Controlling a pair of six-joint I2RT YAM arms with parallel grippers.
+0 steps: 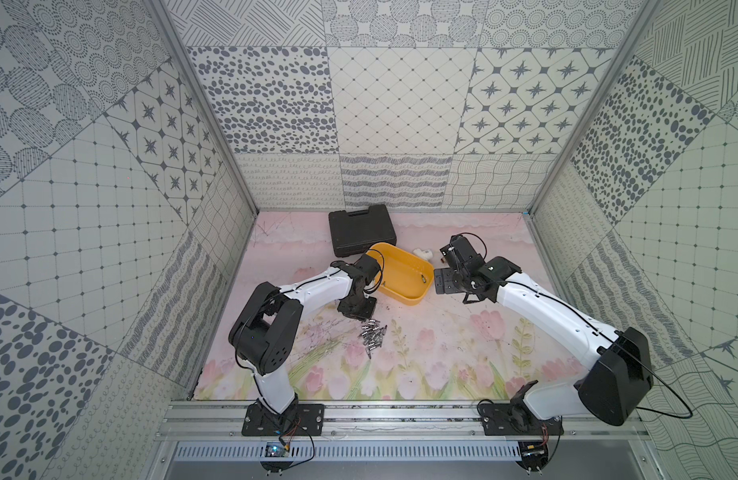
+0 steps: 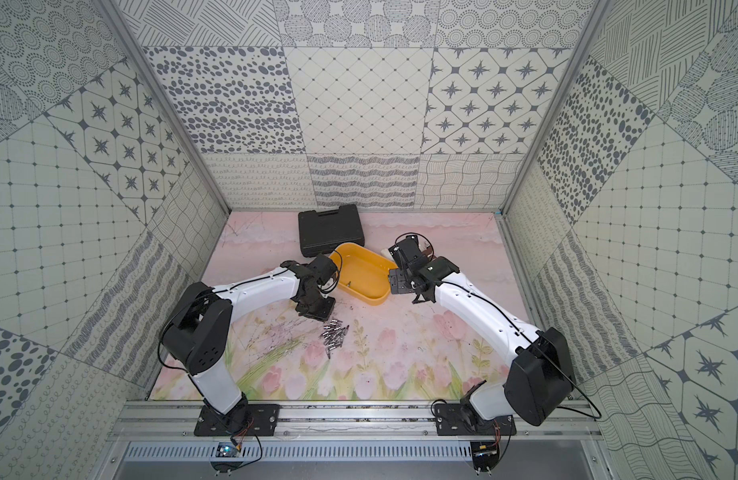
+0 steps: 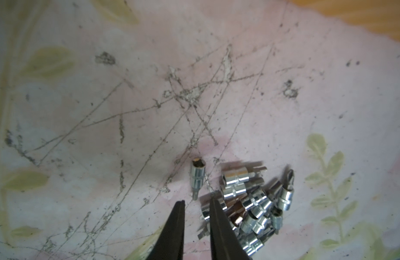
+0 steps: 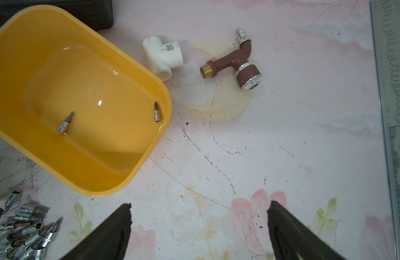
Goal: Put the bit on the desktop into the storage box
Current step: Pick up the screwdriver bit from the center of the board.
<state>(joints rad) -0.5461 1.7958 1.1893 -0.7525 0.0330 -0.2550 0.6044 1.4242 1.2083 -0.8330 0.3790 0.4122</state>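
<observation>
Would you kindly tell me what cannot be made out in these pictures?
- Left wrist view: whether the left gripper touches the lone bit; too close to tell.
- Same view: count of the bit pile; overlapping, partly behind the gripper.
- Both top views: contents of the black case; lid shut.

Random clutter on the flowery mat
Closed black tool case sits around mid-frame in both top views; a white pipe tee and a brown tap lie near each other, not touching.
</observation>
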